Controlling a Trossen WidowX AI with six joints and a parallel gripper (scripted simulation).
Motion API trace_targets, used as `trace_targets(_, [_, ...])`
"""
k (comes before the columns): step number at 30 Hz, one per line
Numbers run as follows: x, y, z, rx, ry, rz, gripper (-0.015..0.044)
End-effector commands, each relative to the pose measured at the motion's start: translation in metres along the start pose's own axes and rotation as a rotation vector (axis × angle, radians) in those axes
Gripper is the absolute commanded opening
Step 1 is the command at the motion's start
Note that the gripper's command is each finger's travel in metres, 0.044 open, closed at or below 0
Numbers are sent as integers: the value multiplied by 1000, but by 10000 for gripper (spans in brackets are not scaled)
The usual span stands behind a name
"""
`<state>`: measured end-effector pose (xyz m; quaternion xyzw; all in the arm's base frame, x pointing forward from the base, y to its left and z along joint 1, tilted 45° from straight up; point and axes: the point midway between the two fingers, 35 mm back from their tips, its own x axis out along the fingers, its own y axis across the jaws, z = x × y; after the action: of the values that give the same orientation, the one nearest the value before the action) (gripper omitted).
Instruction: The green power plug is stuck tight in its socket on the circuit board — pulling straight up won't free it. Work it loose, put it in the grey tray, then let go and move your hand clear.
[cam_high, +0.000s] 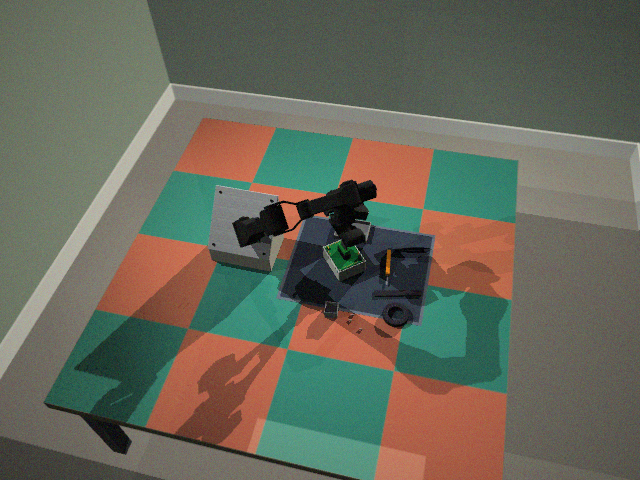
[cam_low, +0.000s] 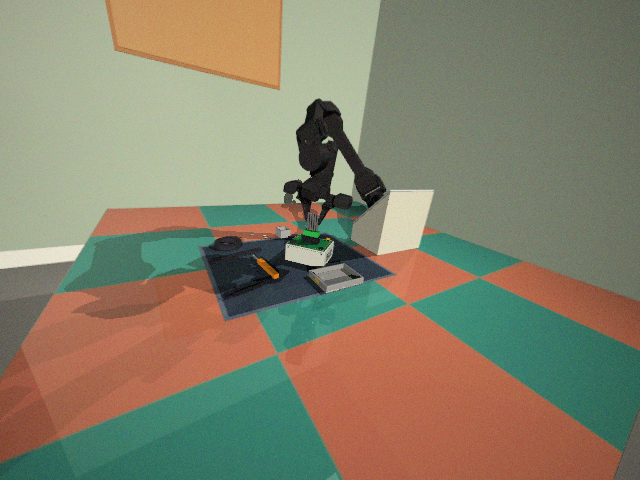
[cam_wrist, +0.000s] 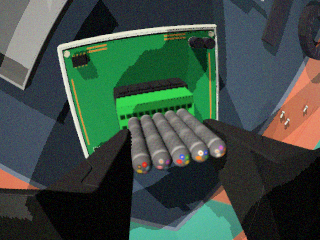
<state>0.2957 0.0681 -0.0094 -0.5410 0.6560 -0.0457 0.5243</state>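
In front of the circuit board sits the grey tray. The green plug is at the board's socket, the pincer partly open, clamped on it. Beyond the board stands a small box.

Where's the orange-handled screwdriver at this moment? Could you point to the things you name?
In the exterior view, the orange-handled screwdriver (cam_high: 388, 262) (cam_low: 267, 268) lies on the dark mat (cam_high: 356, 302) (cam_low: 242, 307), left of the white-sided circuit board housing (cam_high: 351, 272) (cam_low: 308, 254) and the grey tray (cam_low: 342, 280).
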Motion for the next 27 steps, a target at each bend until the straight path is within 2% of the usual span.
trace_targets(1, [-13, 5, 1, -25, -22, -2, 0])
trace_targets(9, [-14, -13, 1, -27, -19, 206, 0])
trace_targets(13, [-15, -17, 1, -27, -18, 243, 0])
trace_targets(27, [-21, 7, 0, -25, -23, -32, 0])
